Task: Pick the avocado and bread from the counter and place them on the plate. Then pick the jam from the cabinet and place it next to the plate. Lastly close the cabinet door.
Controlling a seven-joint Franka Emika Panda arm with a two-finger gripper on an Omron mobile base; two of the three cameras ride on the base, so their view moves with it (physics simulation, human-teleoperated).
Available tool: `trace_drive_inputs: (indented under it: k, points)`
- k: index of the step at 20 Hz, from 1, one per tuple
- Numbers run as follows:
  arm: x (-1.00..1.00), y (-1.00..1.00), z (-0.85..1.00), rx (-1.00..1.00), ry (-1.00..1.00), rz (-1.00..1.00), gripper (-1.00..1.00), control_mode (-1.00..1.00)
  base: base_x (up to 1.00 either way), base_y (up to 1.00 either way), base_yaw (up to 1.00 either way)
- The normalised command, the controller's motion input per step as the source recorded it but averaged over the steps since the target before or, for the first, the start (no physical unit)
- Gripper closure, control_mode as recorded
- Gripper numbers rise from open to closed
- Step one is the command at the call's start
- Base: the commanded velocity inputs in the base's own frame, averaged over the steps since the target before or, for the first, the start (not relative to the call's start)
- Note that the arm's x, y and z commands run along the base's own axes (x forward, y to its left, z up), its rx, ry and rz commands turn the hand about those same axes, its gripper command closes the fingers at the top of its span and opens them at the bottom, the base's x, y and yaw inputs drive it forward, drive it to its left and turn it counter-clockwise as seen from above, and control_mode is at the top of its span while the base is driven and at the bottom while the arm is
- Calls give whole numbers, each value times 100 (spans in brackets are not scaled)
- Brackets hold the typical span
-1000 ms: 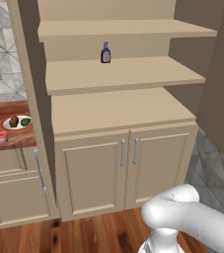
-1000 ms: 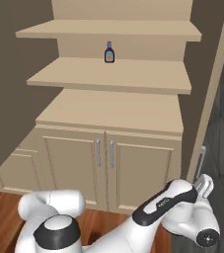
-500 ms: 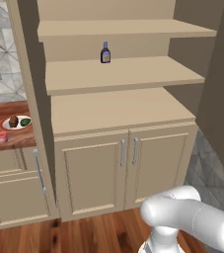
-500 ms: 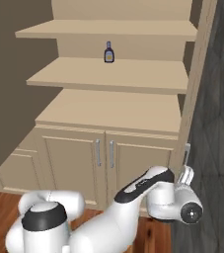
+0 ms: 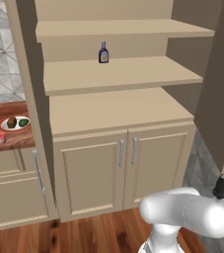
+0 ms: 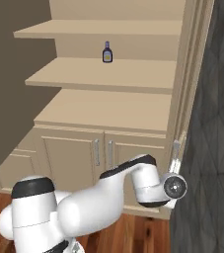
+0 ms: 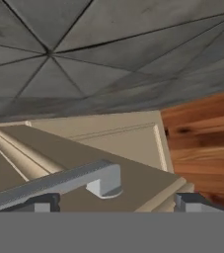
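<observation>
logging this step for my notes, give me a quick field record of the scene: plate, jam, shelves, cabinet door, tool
plate: round white plate with orange-red rim on the reddish-brown wood counter, holding a brown bread chunk and a dark-green avocado
jam: small red-pink jar on the counter beside the plate
shelves: dark bottle with pale label on the middle shelf
cabinet door: tall beige door swung open, edge-on at right
tool: two-finger tool, fingers open near the door's grey bar handle

Avocado [image 5: 23,121], bread [image 5: 12,122] on plate [image 5: 15,128]
</observation>
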Motion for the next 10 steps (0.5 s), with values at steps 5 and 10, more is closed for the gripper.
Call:
trace_drive_inputs:
  k: [5,10]
  points:
    - [85,100,0,-21,5,4,-100,-100,0,0,0]
    - [76,100,3,-23,-1,1,-100,-100,0,0,0]
